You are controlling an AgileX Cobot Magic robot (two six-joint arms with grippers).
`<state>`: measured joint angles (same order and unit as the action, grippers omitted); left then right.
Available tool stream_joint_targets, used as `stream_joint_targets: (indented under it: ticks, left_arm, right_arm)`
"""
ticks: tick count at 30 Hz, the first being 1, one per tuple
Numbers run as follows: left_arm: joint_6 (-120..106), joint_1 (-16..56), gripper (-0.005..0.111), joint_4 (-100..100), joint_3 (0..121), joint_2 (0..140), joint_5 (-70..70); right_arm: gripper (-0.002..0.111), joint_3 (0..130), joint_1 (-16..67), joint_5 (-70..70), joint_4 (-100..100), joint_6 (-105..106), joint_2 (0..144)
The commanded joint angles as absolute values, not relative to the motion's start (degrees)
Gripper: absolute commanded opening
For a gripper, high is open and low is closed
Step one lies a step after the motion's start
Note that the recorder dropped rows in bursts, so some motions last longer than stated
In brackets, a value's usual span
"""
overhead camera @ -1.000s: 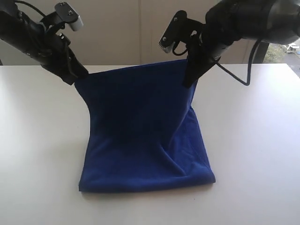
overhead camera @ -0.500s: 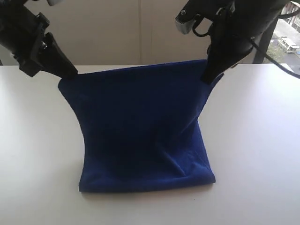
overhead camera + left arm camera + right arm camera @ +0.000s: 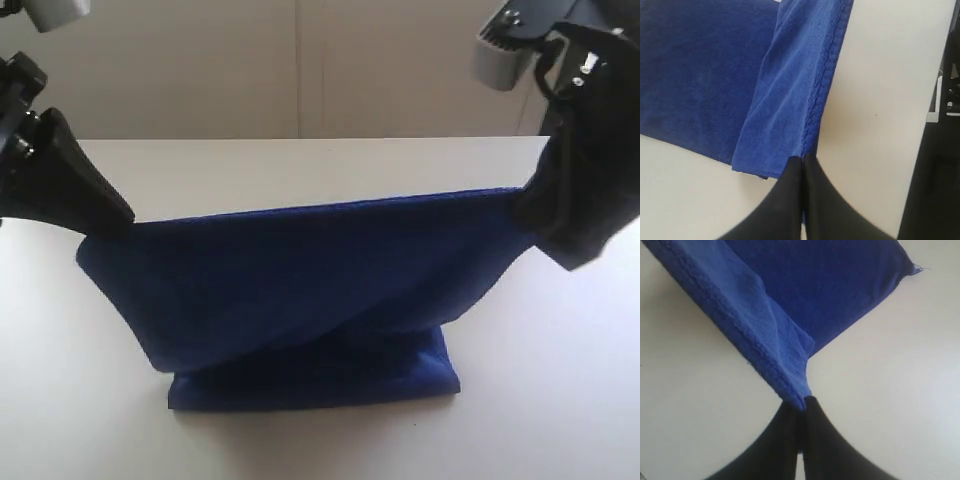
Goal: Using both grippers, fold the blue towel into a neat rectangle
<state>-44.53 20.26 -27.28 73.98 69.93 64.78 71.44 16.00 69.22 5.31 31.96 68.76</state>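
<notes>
We've got both sets of jaws pinched tight on the blue towel (image 3: 300, 265), the left gripper (image 3: 122, 215) on one raised corner and the right gripper (image 3: 520, 205) on the other. Fuzzy microfibre is stretched between them, and the stitched hem (image 3: 827, 85) runs straight off the left tips. Below the grippers, diagonal creases drop to a flat layer on the smooth white table (image 3: 560, 390).

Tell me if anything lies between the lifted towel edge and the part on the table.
Nothing visible does: the left gripper and right gripper pinch the blue towel's raised edge; only air lies over the resting part.
</notes>
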Motion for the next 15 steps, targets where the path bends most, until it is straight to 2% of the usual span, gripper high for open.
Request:
stream_joint_targets:
  ticks: [1,8,15]
  left_arm:
    - [-41.35,21.96,0.0,-26.28,73.01,64.6,69.96]
    - [-39.78,21.95,0.0,-26.05,73.01,59.69,69.96]
    - [-39.29,21.95,0.0,-23.94,72.54,58.73,69.96]
  right_arm:
    - [0.0,69.25,15.58,69.96,6.26,29.72,61.14]
    - [0.0,68.53,15.58,69.96,10.22,27.97,54.78]
    - [0.0,68.53,15.58,69.96,10.67,26.78,54.21]
